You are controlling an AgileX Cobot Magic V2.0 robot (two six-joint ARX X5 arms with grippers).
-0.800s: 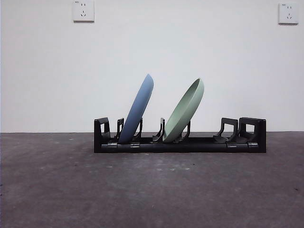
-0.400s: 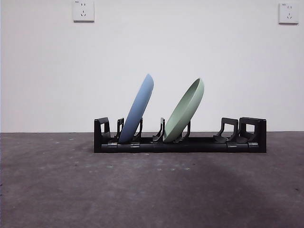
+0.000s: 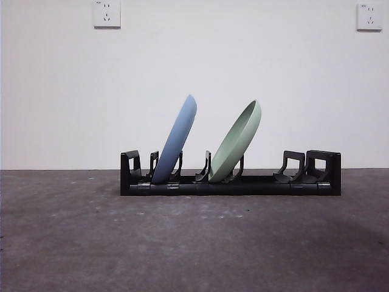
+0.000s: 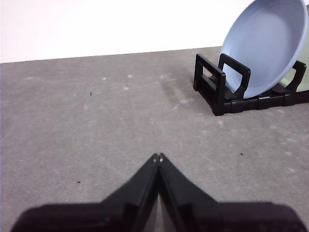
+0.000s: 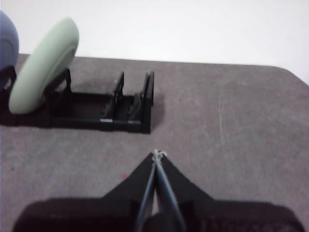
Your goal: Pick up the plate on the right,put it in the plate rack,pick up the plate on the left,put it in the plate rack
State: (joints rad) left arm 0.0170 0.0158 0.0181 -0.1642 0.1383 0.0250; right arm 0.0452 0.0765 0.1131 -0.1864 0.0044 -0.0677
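Note:
The long black plate rack (image 3: 231,181) stands on the dark table, seen side-on in the front view. A blue plate (image 3: 177,139) leans in its left slots and a pale green plate (image 3: 238,141) leans in the middle slots. No arm shows in the front view. My left gripper (image 4: 158,157) is shut and empty, low over the table, well short of the rack's left end (image 4: 212,87) and the blue plate (image 4: 265,43). My right gripper (image 5: 157,153) is shut and empty, a little short of the rack's right end (image 5: 140,104), with the green plate (image 5: 43,65) further along.
A white wall rises right behind the rack, with two power sockets (image 3: 107,13) high up. Grey table (image 3: 194,243) stretches bare in front of the rack. In the right wrist view the table's edge (image 5: 294,75) shows off to one side.
The plates and rack have not moved. A faint shadow on the table in front of the rack has shifted and faded.

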